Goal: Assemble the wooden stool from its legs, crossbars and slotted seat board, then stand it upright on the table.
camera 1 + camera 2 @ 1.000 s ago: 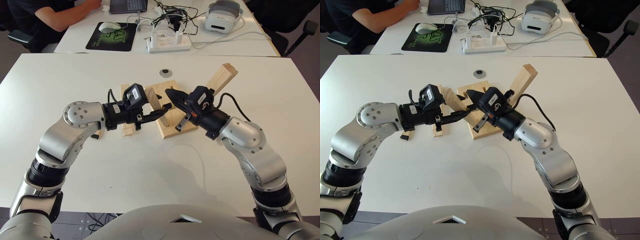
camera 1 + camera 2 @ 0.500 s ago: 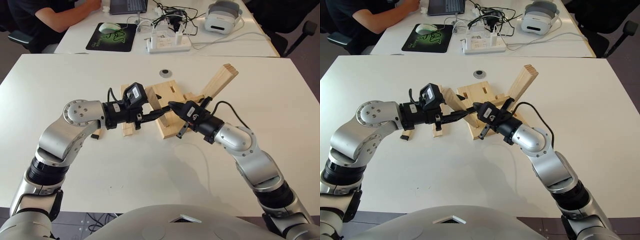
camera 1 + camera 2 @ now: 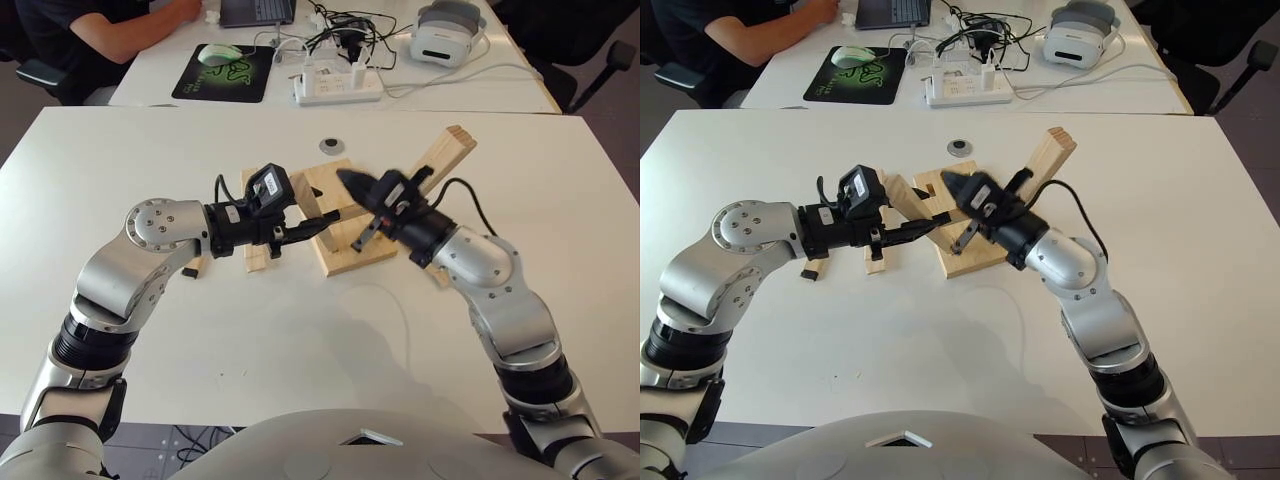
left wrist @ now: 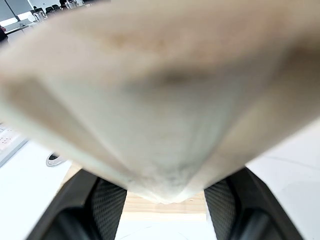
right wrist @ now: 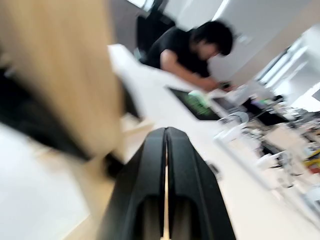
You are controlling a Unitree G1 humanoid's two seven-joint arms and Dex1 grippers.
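Wood sits clamped in the left claw (image 3: 328, 217): its two fingers (image 4: 107, 200) close on a wooden bar (image 4: 165, 100), which the left wrist view shows pressed between the dark pads. The claw points toward the robot's right, with its tips at the left edge of the slotted seat board (image 3: 352, 258). The right claw (image 3: 347, 180) hangs well above the far part of that board with its fingers pressed tightly together, holding nothing; the right wrist view shows only a thin seam between them (image 5: 166, 150). The seat board lies flat near the middle of the white table (image 3: 110, 150), with the stool not yet put together. A flat leg (image 3: 255, 225) rests on the table just left of the board, partly under the left claw's wrist. A slanting leg (image 3: 447, 152) rises at the right of the board, its near end hidden behind the right arm. A round cable grommet (image 3: 332, 146) sits in the table beyond the board. On the table behind are a power strip (image 3: 337, 90), a mouse pad (image 3: 222, 76) and a headset (image 3: 447, 35).
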